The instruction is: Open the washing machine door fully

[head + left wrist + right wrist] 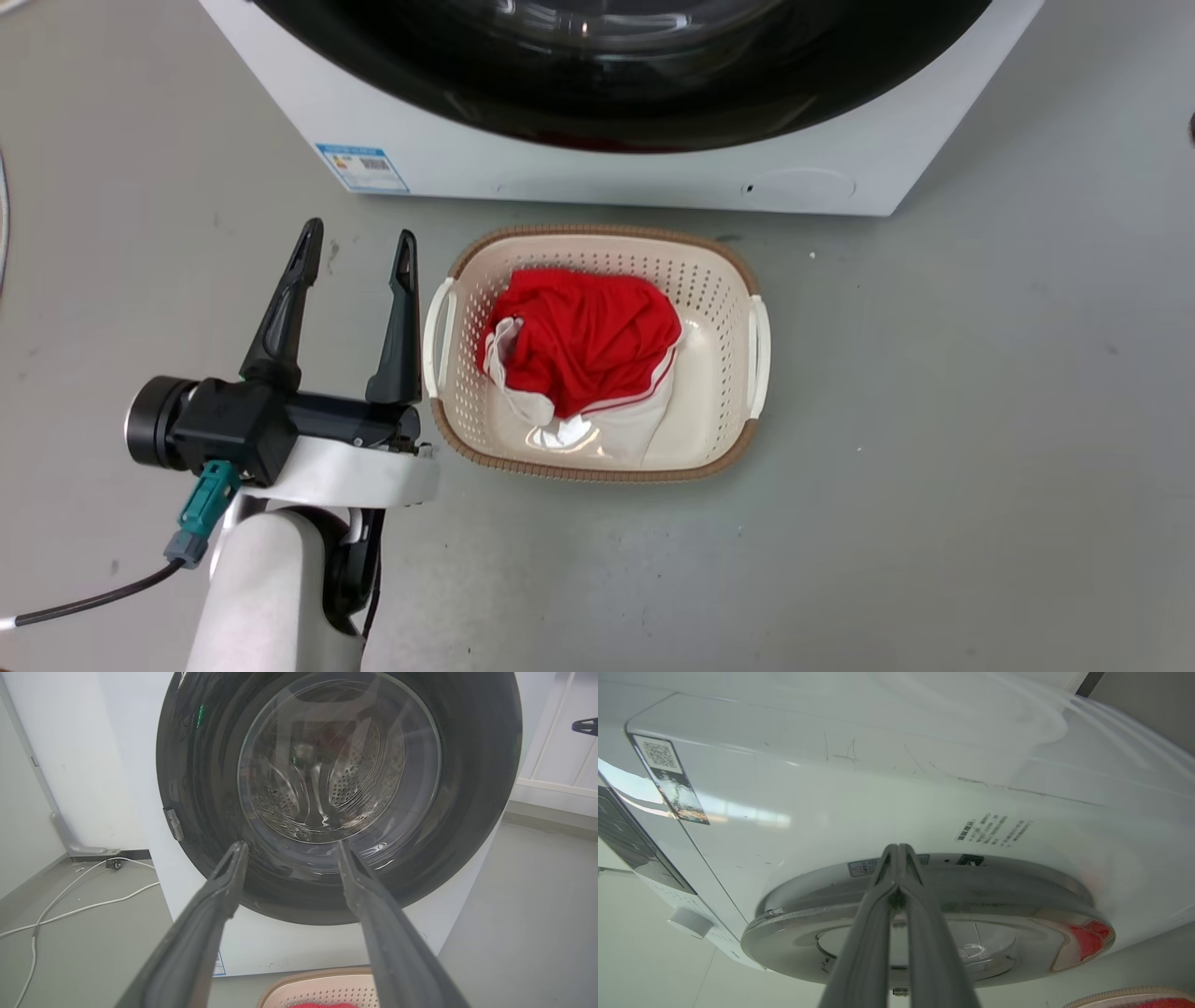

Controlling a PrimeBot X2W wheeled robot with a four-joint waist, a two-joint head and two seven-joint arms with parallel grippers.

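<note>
The washing machine (pixel 607 177) is a white box on the floor ahead. Its glossy black washing machine door (pixel 607 103) lies against the front. In the left wrist view the door (pixel 467 788) faces me, with the steel drum showing through its glass bowl. My left gripper (pixel 359 235) is open, low on the floor side and short of the machine; its tips (pixel 289 843) frame the door's lower half without touching. My right gripper (pixel 899 848) is shut, empty, with its tips in the air to the right of the door (pixel 1017 924).
A cream laundry basket (pixel 747 439) holding a red and white garment (pixel 588 336) sits on the floor right in front of the machine, beside my left gripper. A white cable (pixel 70 910) trails on the floor left of the machine. Control knob (pixel 689 921) above the door.
</note>
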